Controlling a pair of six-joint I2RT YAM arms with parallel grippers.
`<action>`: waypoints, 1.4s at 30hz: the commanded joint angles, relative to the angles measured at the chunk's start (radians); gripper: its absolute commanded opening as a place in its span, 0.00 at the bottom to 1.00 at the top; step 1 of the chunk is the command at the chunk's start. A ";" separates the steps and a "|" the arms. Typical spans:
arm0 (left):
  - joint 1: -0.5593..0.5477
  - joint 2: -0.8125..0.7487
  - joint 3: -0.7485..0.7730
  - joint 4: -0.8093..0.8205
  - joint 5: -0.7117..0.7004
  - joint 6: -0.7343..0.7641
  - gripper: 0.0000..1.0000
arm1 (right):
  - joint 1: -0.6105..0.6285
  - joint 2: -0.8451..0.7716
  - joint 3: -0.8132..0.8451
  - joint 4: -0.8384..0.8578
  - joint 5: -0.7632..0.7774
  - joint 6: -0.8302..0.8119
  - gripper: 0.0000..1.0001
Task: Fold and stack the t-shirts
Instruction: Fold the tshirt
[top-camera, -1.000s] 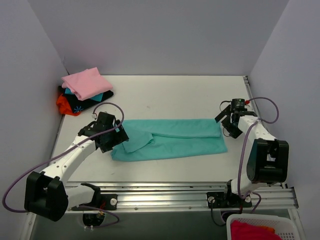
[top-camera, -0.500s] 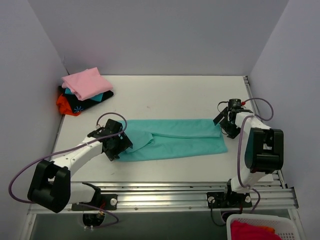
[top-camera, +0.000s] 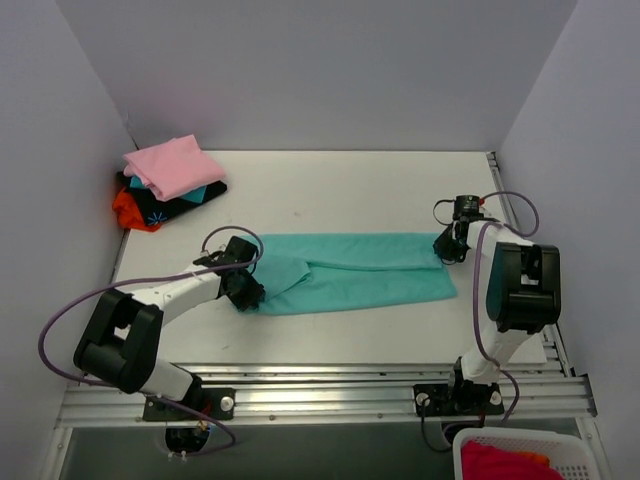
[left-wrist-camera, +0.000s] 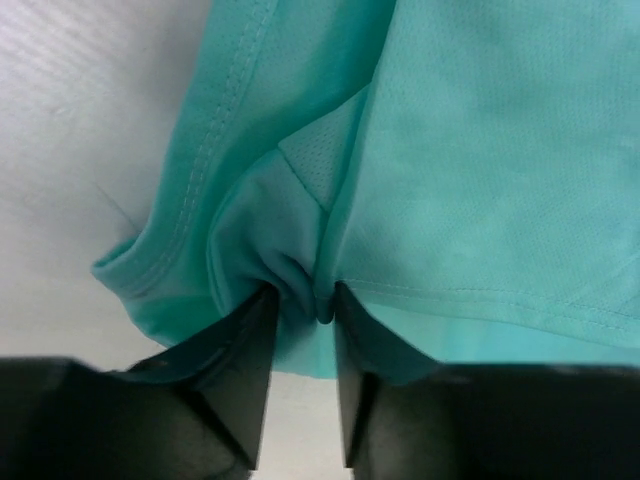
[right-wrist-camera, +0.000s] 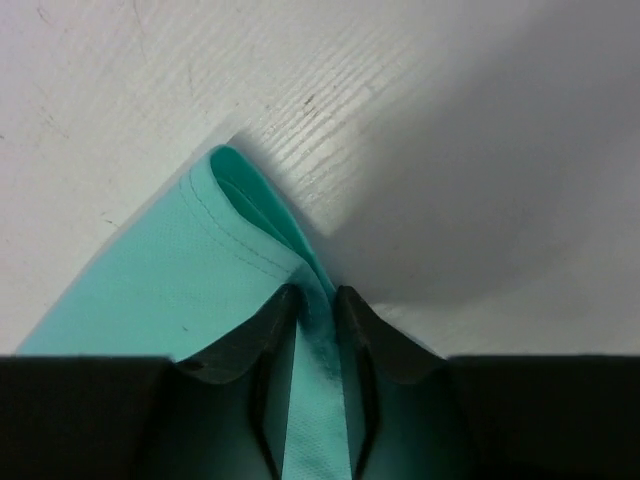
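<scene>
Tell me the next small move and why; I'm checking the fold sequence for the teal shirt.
Probably lift both ends slightly, together. The left gripper is shut on bunched cloth at the left end of the teal shirt, the right gripper on its far right corner, and the shirt lies flat in a long strip on the table; raising it would free it for a crosswise fold.

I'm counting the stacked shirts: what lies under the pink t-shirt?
Under the pink t-shirt a black shirt with light-blue print shows, with an orange-red shirt lowest. A teal-blue shirt also shows between the pink and black ones.
</scene>
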 joint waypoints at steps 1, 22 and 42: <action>-0.010 0.092 -0.009 0.080 -0.038 -0.023 0.35 | 0.006 0.049 0.023 -0.013 -0.033 -0.040 0.10; 0.039 0.478 0.619 -0.059 -0.105 0.303 0.02 | -0.021 -0.100 -0.030 -0.196 0.005 -0.101 0.00; 0.108 1.255 1.850 -0.119 0.343 0.466 0.04 | 0.451 -0.507 -0.413 -0.247 -0.079 0.259 0.00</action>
